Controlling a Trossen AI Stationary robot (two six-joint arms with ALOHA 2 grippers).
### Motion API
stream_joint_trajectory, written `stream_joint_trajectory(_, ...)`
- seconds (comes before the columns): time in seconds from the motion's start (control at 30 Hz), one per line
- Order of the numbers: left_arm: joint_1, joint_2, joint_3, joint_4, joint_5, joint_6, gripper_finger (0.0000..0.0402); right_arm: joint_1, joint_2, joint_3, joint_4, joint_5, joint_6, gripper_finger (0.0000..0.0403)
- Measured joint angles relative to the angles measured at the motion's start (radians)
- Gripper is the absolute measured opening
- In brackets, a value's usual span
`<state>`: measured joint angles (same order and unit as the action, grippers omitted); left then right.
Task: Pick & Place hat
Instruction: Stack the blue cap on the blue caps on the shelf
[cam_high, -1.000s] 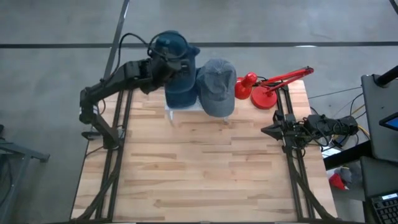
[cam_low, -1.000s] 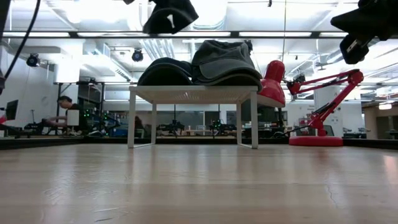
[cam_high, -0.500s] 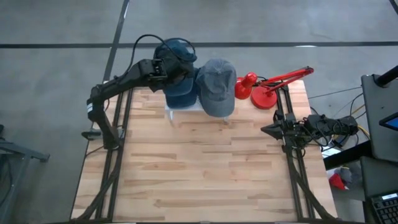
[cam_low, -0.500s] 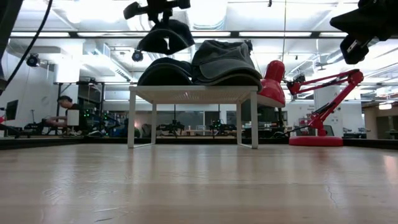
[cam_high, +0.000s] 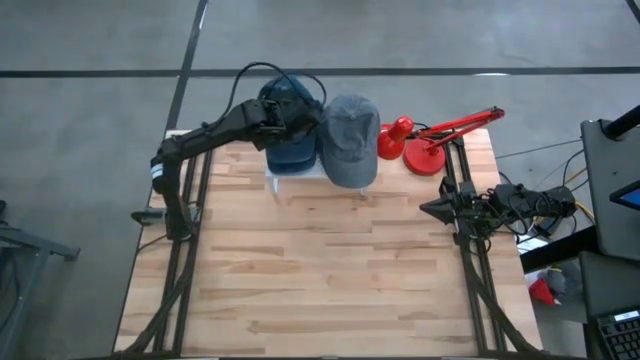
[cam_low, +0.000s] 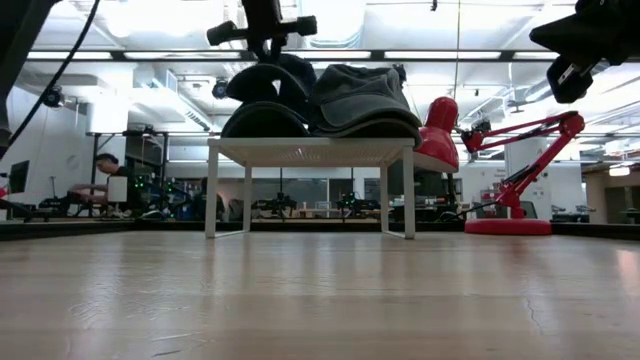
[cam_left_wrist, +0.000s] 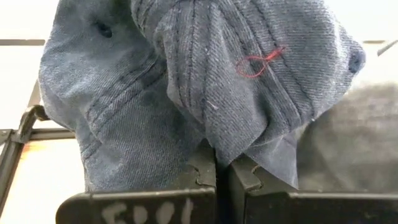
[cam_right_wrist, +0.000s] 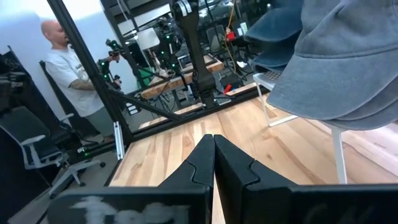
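From above, the wooden table (cam_high: 330, 260) lies mostly bare, with a small white stand (cam_high: 290, 178) at its far edge bearing a grey hat (cam_high: 348, 140) beside a red lamp (cam_high: 425, 140), and the left gripper (cam_high: 290, 110) holds a blue hat (cam_high: 288, 98) over a darker one there. At table height, that blue hat (cam_low: 265, 80) hangs just above the stack, open boards in front. The left wrist view shows fingers (cam_left_wrist: 199, 177) pinching denim; the right gripper (cam_right_wrist: 213, 155), pressed together, waits at the table's right edge.

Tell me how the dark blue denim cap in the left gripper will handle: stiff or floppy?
Probably floppy: the dark blue denim cap folds and creases where the left gripper pinches it. Likely light, since that pinch holds it above the white stand.
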<state>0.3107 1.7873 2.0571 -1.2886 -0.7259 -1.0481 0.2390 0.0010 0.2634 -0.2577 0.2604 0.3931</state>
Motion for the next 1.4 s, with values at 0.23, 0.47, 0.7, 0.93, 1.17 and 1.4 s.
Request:
stream_joint_trajectory(0.23, 0.003, 0.03, 0.0, -0.004, 0.029, 0.0, 0.0001, 0.0, 0.0, 0.0, 0.001, 0.0, 0.0, 0.0008)
stream_joint_trajectory(0.47, 0.004, 0.034, 0.0, -0.007, 0.048, 0.0, 0.0009, 0.0, 0.0, 0.0, 0.002, 0.0, 0.0, 0.0009)
stream_joint_trajectory(0.7, 0.011, 0.034, 0.0, -0.054, 0.058, 0.004, 0.0007, 0.0, 0.0, 0.0, 0.004, 0.0, 0.003, 0.0008)
stream_joint_trajectory(0.93, 0.012, 0.034, 0.0, -0.061, 0.058, 0.004, 0.0009, 0.0, 0.0, 0.0, 0.004, 0.0, 0.006, 0.0008)
stream_joint_trajectory(1.17, 0.013, 0.034, 0.0, -0.057, 0.057, 0.034, 0.0029, 0.0, 0.0, 0.0, 0.004, 0.0, 0.007, 0.0008)
stream_joint_trajectory(1.4, 0.014, 0.034, 0.0, -0.058, 0.055, 0.045, 0.0076, 0.0, 0.0, 0.0, 0.005, 0.0, 0.007, 0.0008)
